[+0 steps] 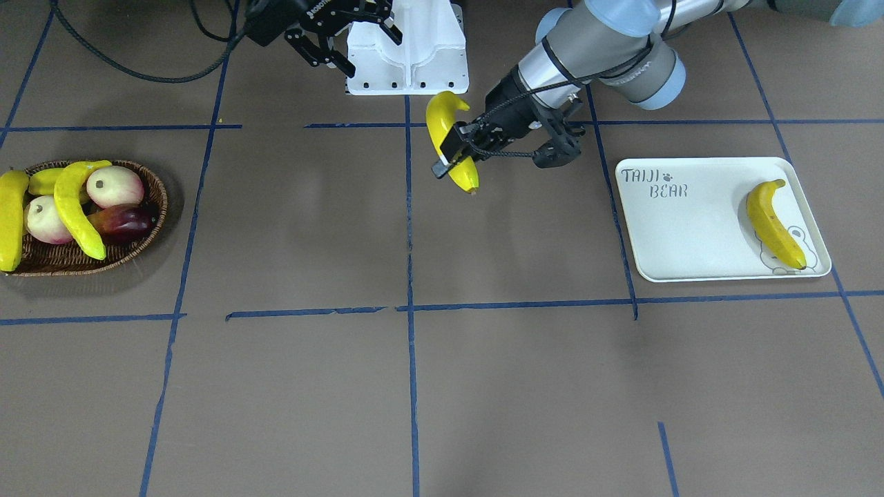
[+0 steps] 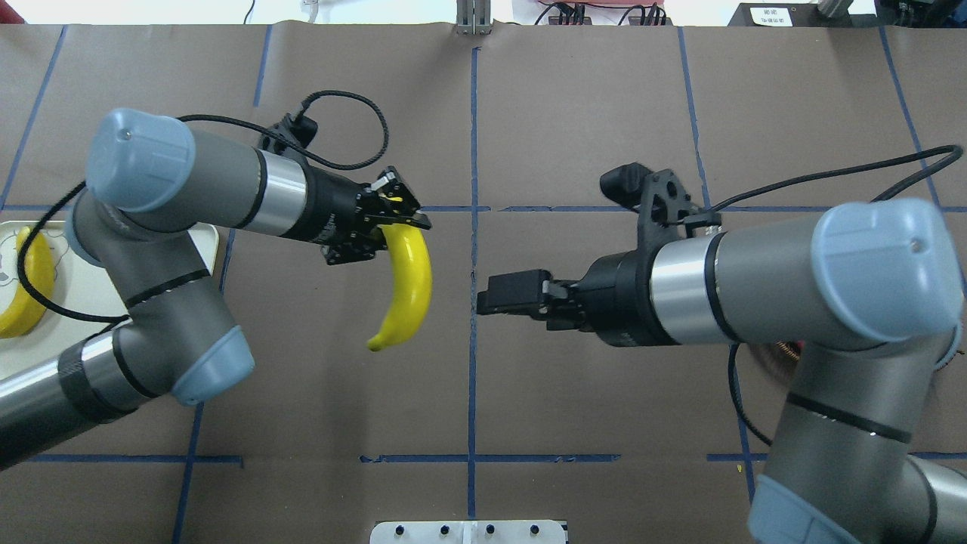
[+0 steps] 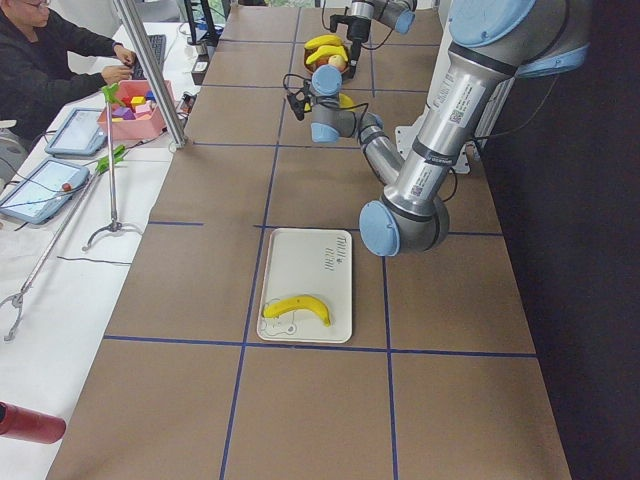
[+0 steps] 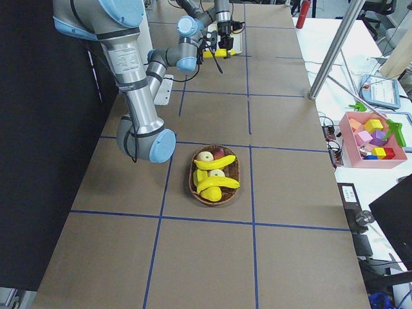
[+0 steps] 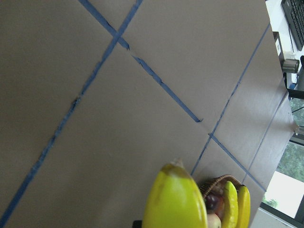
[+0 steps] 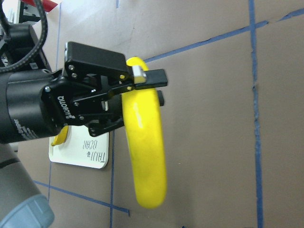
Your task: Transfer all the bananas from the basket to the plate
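Note:
My left gripper [image 1: 457, 153] is shut on a banana [image 1: 447, 131] and holds it above the middle of the table; in the overhead view the banana [image 2: 408, 291] hangs from the left gripper [image 2: 394, 224]. The right wrist view shows this banana [image 6: 145, 147] clamped between the fingers. My right gripper [image 1: 366, 48] is open and empty, about a hand's width from the held banana. A second banana [image 1: 775, 224] lies on the plate [image 1: 690, 235]. Two bananas [image 1: 76, 207] [image 1: 10, 217] lie in the basket [image 1: 141, 238].
The basket also holds two pale round fruits [image 1: 114, 186], a dark red fruit [image 1: 128, 221] and a small yellow fruit [image 1: 45, 181]. The white robot base [image 1: 407, 62] stands at the table's edge. A person sits at a side desk [image 3: 60, 60] beyond the table.

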Tool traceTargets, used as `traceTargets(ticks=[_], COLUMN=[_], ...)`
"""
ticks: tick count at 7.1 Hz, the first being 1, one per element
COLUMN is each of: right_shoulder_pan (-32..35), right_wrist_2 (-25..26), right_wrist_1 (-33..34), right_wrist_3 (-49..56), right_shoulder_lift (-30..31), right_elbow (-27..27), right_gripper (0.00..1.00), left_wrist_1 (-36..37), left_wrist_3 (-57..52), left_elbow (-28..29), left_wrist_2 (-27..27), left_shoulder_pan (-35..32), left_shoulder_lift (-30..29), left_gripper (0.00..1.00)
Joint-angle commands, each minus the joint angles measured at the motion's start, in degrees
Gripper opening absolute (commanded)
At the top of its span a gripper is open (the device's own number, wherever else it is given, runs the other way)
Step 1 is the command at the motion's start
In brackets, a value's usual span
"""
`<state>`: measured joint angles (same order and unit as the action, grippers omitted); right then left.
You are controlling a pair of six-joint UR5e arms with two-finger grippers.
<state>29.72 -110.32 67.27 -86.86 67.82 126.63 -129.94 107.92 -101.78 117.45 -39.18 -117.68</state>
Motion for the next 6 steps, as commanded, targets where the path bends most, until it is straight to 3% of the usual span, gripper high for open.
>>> traceTargets(ticks=[1, 3, 5, 6], right_shoulder_pan=[9.2, 13.8, 22.6, 24.2], right_wrist_2=[-6.1, -8.9, -16.5, -17.6], right_wrist_1=[8.3, 8.3, 8.3, 8.3], right_wrist_3=[3.0, 19.1, 33.1, 38.6], right_shoulder_lift=[3.2, 14.5, 23.2, 25.4], right_elbow=[2.2, 2.1, 1.6, 1.4], right_gripper=[1.00, 1.00, 1.00, 1.00], left_wrist_1=[7.9, 7.8, 7.8, 7.8], left_wrist_3=[-20.5, -34.4, -38.4, -41.4], left_elbow=[-5.7, -5.3, -1.4, 1.2], left_wrist_2=[1.1, -0.8, -4.8, -5.3], left_shoulder_pan=[-5.3, -7.9, -8.8, -10.4], left_shoulder_lift=[14.0, 26.3, 29.0, 28.9], left_gripper=[0.00, 0.00, 0.00, 0.00])
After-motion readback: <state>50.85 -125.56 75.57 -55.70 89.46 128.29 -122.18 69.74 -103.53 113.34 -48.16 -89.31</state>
